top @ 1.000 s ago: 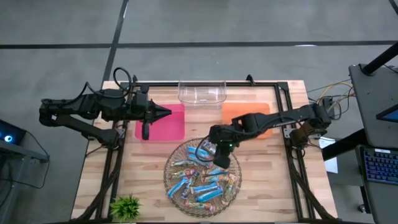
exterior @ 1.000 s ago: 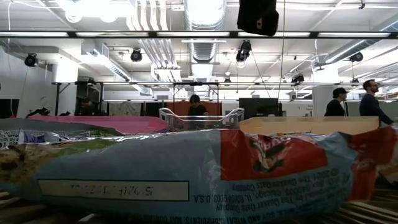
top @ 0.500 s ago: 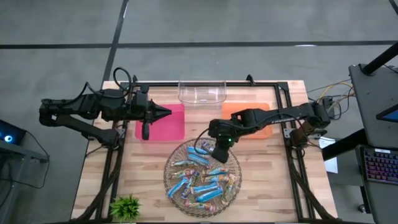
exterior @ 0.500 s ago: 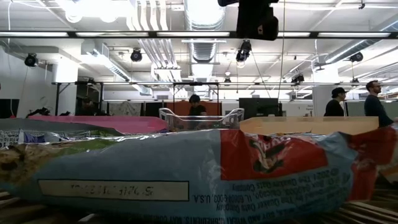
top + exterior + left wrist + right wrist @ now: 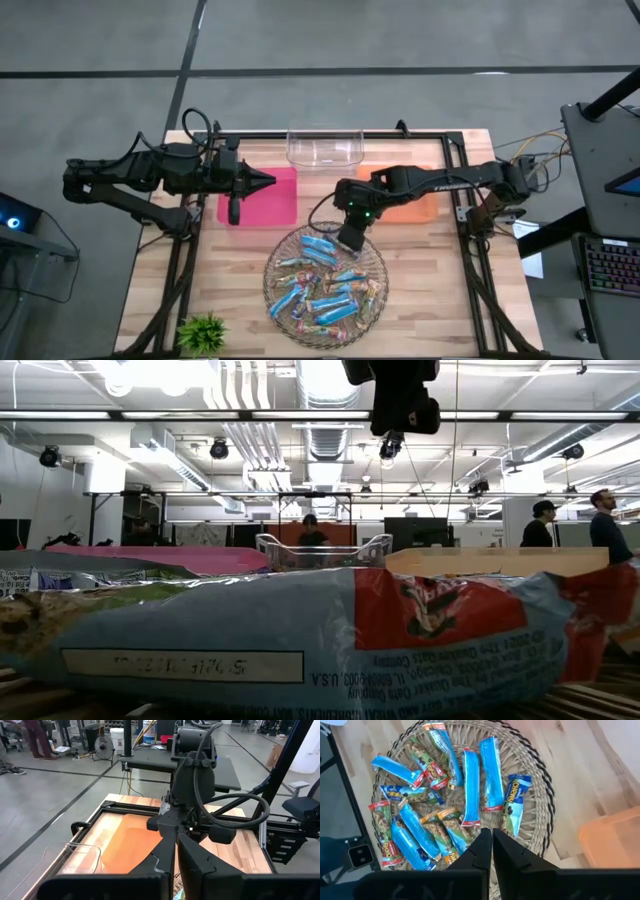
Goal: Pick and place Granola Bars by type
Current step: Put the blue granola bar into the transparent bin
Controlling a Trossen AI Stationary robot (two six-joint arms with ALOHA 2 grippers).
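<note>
Jaws closed, empty on both grippers: right gripper [image 5: 350, 238] above wicker basket [image 5: 276, 263] of granola bars [image 5: 318, 302], frame centre; left gripper [image 5: 270, 180] over pink tray [image 5: 283, 205], centre-left.

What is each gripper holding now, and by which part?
Nothing is held. The right gripper is shut and empty above the wicker basket of granola bars. The left gripper is shut and empty over the pink tray.
</note>
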